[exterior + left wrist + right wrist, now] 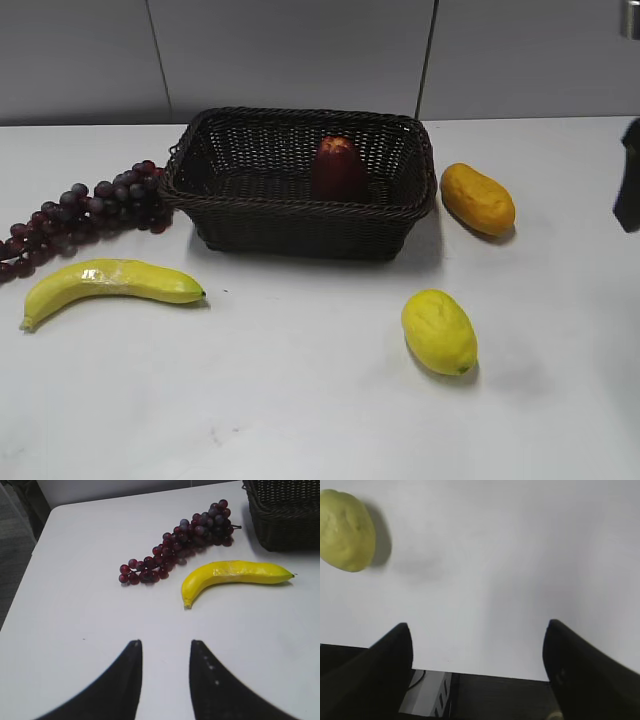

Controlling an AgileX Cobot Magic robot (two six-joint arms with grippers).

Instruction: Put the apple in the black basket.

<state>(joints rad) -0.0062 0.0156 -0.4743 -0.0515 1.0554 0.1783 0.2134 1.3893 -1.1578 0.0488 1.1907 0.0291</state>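
With apple (338,166) resting upright inside black basket (300,226) at far centre of table (320,400), task judged complete. Left end effector (165,652) slightly parted, empty. Right end effector (477,635) wide apart, empty, near lemon (346,530).

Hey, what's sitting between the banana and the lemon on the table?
Nothing: in the exterior view, only bare white table lies between the banana and the lemon.

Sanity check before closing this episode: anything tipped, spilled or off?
Nothing stands out. The apple sits upright inside the black basket; grapes, banana, lemon and the orange fruit lie intact on the table.
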